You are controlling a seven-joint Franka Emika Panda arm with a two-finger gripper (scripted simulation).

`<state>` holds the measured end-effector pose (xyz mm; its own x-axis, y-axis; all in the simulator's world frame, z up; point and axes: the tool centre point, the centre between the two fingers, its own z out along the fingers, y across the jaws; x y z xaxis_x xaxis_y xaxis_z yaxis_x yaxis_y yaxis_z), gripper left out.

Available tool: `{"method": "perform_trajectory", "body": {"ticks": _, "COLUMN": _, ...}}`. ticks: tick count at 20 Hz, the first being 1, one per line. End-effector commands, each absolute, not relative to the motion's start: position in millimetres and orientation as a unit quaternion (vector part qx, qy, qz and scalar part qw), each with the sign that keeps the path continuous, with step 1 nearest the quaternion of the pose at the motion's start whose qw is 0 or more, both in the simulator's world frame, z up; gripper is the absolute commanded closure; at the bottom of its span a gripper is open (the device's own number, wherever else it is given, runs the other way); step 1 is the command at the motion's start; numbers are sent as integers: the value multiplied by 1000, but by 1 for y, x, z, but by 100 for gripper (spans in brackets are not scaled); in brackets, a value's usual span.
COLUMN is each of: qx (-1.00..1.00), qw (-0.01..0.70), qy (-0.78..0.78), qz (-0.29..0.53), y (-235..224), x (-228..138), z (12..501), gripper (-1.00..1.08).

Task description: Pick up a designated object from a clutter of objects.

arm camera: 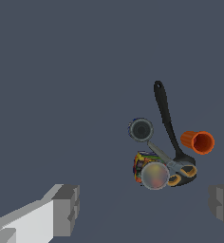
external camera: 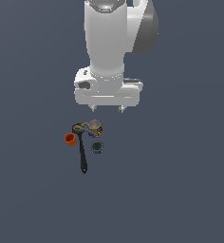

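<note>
The multicoloured can (external camera: 95,128) with a pale grey-pink top stands in the clutter on the grey floor; it also shows in the wrist view (arm camera: 150,171). My gripper (external camera: 107,109) hangs open and empty above it, a little toward the exterior view's right; its fingers (arm camera: 66,209) stand wide apart in the wrist view. Next to the can are the dark teal-grey can (external camera: 97,147), the orange cup (external camera: 70,138), the long black ladle (external camera: 81,152) and a small orange-handled tool (arm camera: 178,173) lying against the can.
The dark can (arm camera: 141,129), ladle (arm camera: 166,118) and orange cup (arm camera: 198,142) sit close together around the multicoloured can. The floor (external camera: 180,190) is a flat dark grey surface.
</note>
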<state>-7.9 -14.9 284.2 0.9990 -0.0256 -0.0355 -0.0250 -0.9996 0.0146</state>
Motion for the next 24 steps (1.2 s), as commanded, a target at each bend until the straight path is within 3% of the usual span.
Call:
{"method": "perform_trajectory", "body": {"ticks": 1, "qx": 1000, "qw": 6, "qy": -16, "qz": -17, "y": -20, "x": -10, "z": 272, "gripper": -92}}
{"method": "perform_trajectory", "body": {"ticks": 24, "qx": 998, "qw": -1, "qy": -70, "qz": -2, "y": -87, "x": -81, "z": 122, "gripper": -92}}
